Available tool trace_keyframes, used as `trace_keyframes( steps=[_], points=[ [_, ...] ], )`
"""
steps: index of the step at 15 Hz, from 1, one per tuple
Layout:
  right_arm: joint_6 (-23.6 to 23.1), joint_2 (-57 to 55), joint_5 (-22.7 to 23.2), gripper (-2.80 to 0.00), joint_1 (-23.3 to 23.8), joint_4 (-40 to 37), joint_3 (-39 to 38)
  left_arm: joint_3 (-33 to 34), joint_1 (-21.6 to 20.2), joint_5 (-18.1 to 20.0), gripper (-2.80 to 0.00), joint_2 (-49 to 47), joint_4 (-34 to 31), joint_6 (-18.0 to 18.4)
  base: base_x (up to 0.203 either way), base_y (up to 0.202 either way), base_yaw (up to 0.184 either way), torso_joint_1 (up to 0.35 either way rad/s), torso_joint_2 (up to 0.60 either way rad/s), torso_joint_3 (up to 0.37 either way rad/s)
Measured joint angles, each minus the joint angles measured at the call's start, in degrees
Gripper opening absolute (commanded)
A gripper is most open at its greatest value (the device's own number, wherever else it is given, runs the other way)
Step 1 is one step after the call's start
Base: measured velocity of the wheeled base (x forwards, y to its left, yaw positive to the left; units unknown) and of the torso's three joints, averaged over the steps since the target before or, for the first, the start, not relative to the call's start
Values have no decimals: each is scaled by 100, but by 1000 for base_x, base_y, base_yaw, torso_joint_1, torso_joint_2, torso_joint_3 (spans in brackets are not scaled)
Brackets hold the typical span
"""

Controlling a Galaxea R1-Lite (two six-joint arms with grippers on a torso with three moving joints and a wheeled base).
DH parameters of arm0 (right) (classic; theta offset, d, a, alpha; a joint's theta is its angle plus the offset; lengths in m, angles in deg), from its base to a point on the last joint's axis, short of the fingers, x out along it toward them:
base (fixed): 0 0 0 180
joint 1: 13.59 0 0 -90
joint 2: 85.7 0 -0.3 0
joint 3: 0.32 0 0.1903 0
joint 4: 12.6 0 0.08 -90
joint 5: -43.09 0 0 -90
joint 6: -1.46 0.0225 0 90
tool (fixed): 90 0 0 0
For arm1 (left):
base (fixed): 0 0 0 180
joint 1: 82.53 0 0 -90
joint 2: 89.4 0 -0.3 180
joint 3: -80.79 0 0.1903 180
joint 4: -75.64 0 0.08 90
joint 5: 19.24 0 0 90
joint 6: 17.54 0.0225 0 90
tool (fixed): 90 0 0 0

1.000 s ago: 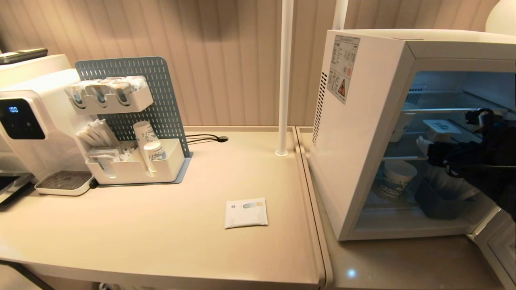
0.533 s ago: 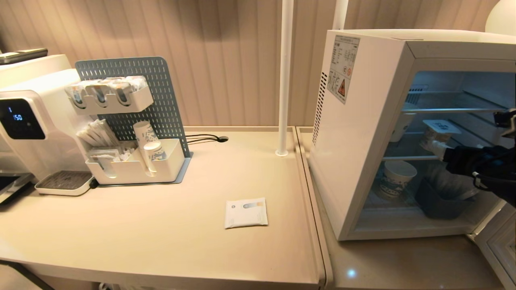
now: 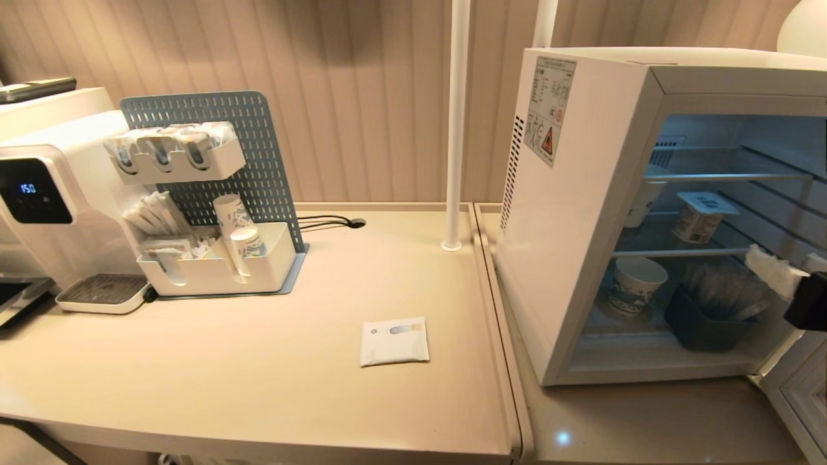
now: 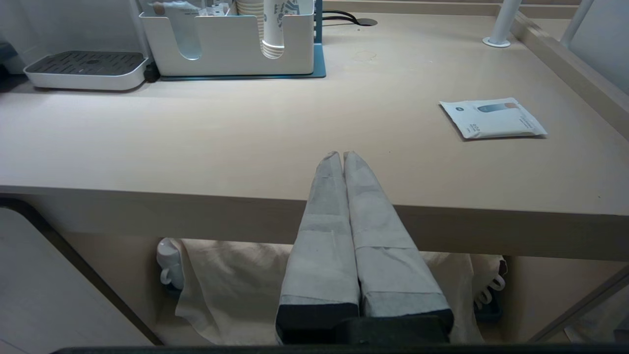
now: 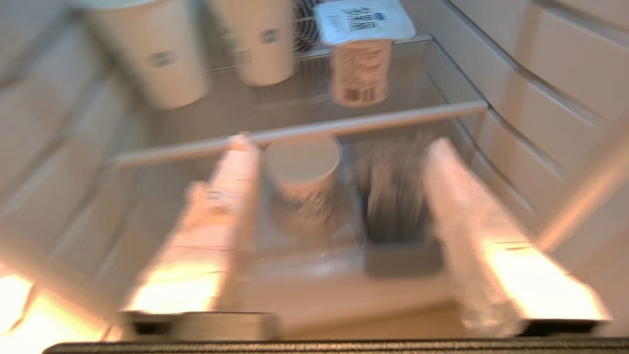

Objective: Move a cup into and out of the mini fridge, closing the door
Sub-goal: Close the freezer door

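Mini fridge (image 3: 568, 213): a boxy white cabinet stood upright on the right-hand counter (image 3: 646, 420), its open front turned toward the robot's right and its smooth side panel, bearing a label and a strip of vent slots, turned toward the centre table (image 3: 258, 361). The door (image 3: 798, 394) is swung open, and only a pale framed corner is seen at the lower right edge of the head view. Thin clear shelves are laid level inside. A sealed cup (image 3: 701, 216), tapered and capped with a flat white foil lid, is stood upright on the middle shelf, long axis vertical; plain paper cups (image 5: 147, 59) are stood beside it further back. On the fridge floor a patterned paper cup (image 3: 633, 284) is stood upright, mouth up, next to a dark rectangular bin (image 3: 704, 323) filled with slim packets. The right gripper (image 5: 339, 142) is held just outside the fridge opening, its cloth-wrapped fingers parted moderately with nothing between them, pointing in at the lower compartment. The left gripper (image 4: 342, 156) is parked at the front edge of the table, its wrapped fingers pressed together and empty. A flat white sachet (image 3: 394, 341) is laid on the matte beige table.
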Motion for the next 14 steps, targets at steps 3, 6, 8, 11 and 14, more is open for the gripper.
trace_keyframes(
  steps=[3,6,8,11,14],
  points=[
    [-2,1452,125,-280,-403,-1216,-88,0,0,0,-280,0,0,-1,0,0,0,0,0,0],
    [-94,2937,635,-280,-783,-2677,-155,0,0,-2,-280,0,0,2,0,0,0,0,0,0],
    [-202,3785,982,-280,-915,-3363,-304,0,0,0,-280,0,0,2,0,0,0,0,0,0],
    [-285,4629,875,-280,-989,-3879,-595,0,0,0,-280,0,-2,0,0,0,0,0,0,0],
    [-528,4916,254,-280,-1007,-3322,-1190,0,0,2,-280,0,0,-5,0,0,0,0,0,0]
  ],
)
